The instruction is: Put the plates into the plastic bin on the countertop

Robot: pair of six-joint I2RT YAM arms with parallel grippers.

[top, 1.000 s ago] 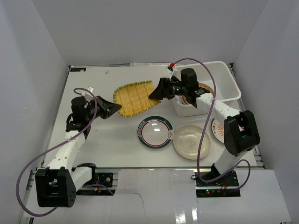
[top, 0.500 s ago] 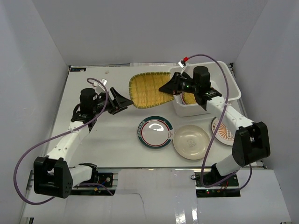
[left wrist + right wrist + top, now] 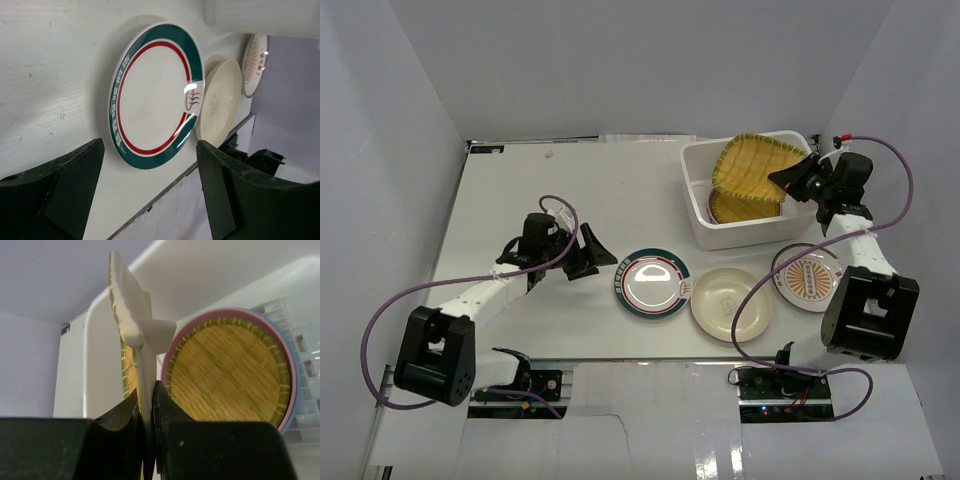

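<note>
1. My right gripper point(image 3: 786, 181) point(image 3: 147, 400) is clenched on the edge of the yellow ribbed plate point(image 3: 750, 165) point(image 3: 131, 315); on the wrist view the rim sits pinched tight between the two fingers.
2. That plate stands steeply tilted, nearly on edge, over the plastic bin point(image 3: 740, 236) point(image 3: 200, 280); from the top camera it covers the bin's far middle part; I cannot tell whether its lower edge touches anything beneath.
3. Inside the bin lies a stack: the woven round plate point(image 3: 738, 208) point(image 3: 225, 372) on top, nested in the pink plate point(image 3: 172, 352), with the blue plate point(image 3: 295, 375) showing as a thin rim under that.
4. My left gripper point(image 3: 596, 257) point(image 3: 150, 200) is released, jaws spread wide, low over the bench point(image 3: 540, 190) point(image 3: 50, 60); it grasps nothing.
5. The green-rimmed plate point(image 3: 652, 283) point(image 3: 155, 95) lies flat on the bench just in front of the left gripper's fingers, apart from them.
6. The cream plate point(image 3: 730, 304) point(image 3: 220, 102) lies just beside the green-rimmed one, on its right; their rims look close, and whether they touch I cannot say.
7. The orange-sunburst plate point(image 3: 807, 281) point(image 3: 254, 62) lies flat further right, near the right arm's base, outside the bin.
</note>
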